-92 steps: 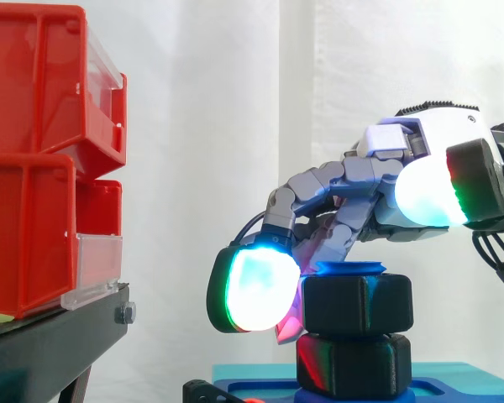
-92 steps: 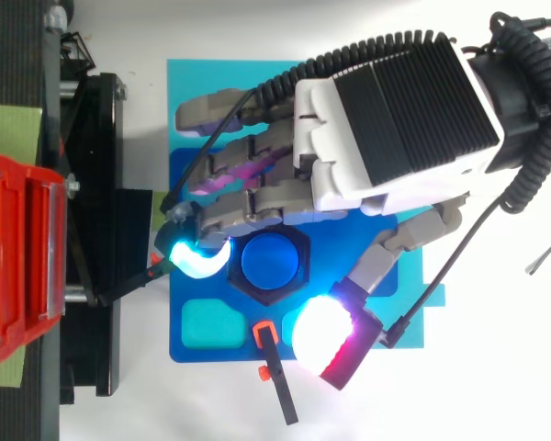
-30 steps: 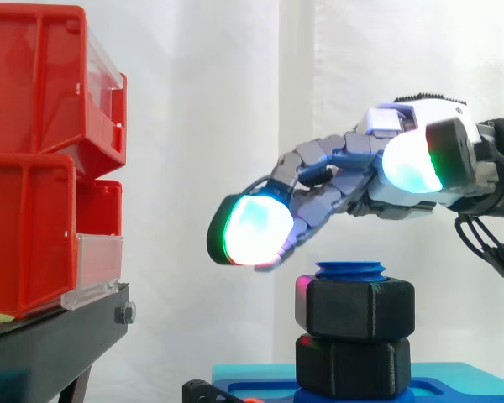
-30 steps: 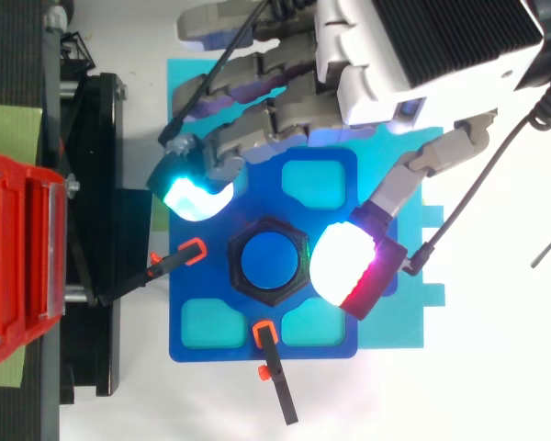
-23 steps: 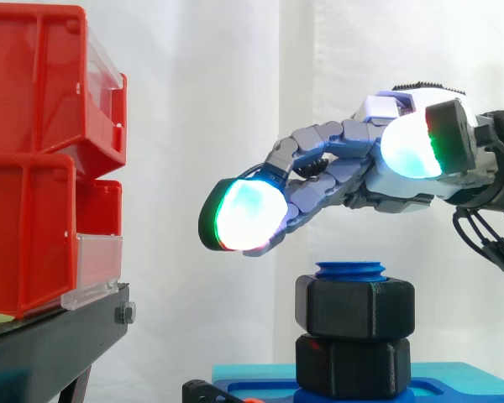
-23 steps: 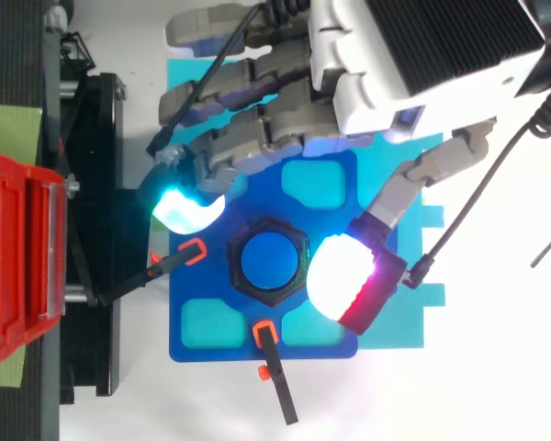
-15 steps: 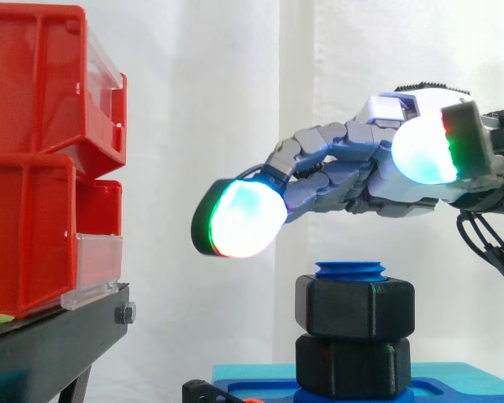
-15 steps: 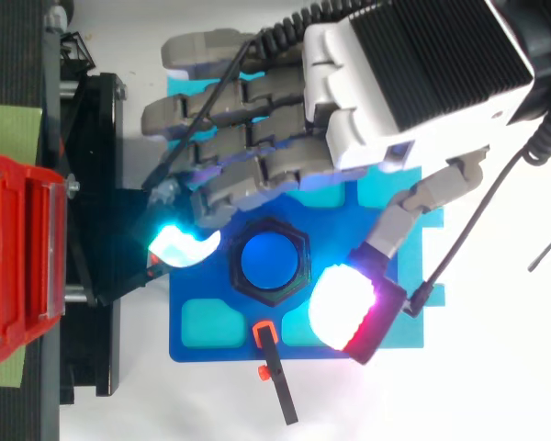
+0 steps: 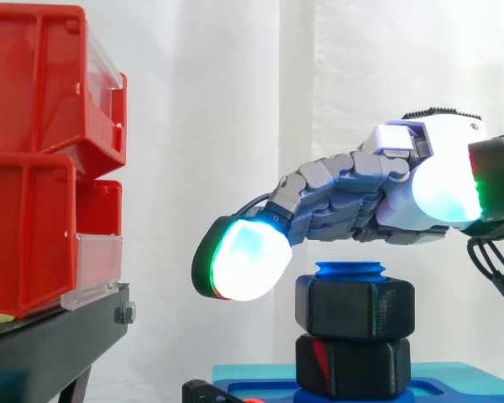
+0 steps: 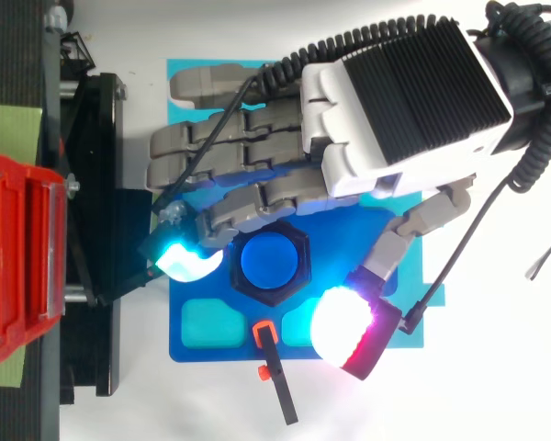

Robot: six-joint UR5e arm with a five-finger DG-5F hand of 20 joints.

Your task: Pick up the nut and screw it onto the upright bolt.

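A black hex nut (image 9: 355, 307) sits threaded on the blue upright bolt (image 9: 349, 270), near its top, above a second black nut (image 9: 353, 367) at the bolt's foot. From above, the bolt's blue round top (image 10: 269, 260) shows inside the nut's black hexagon (image 10: 298, 274). My hand (image 10: 386, 101) hovers just above the nut, fingers (image 10: 222, 175) stretched out and relaxed toward the left. The thumb's glowing pad (image 10: 347, 328) stands apart on the near right of the nut. Nothing is between the fingers.
The bolt stands on a blue fixture plate (image 10: 195, 347) with teal pockets, on a teal mat. Red bins (image 9: 42, 159) on a black stand (image 9: 50, 344) are at the left. Two orange-tipped black clamps (image 10: 275, 377) lie at the plate's front and left edges.
The hand let go of the nut and rose, swung away to the back with its fingers straightened, and has now come back down over the nut. The nut sits lower on the bolt.
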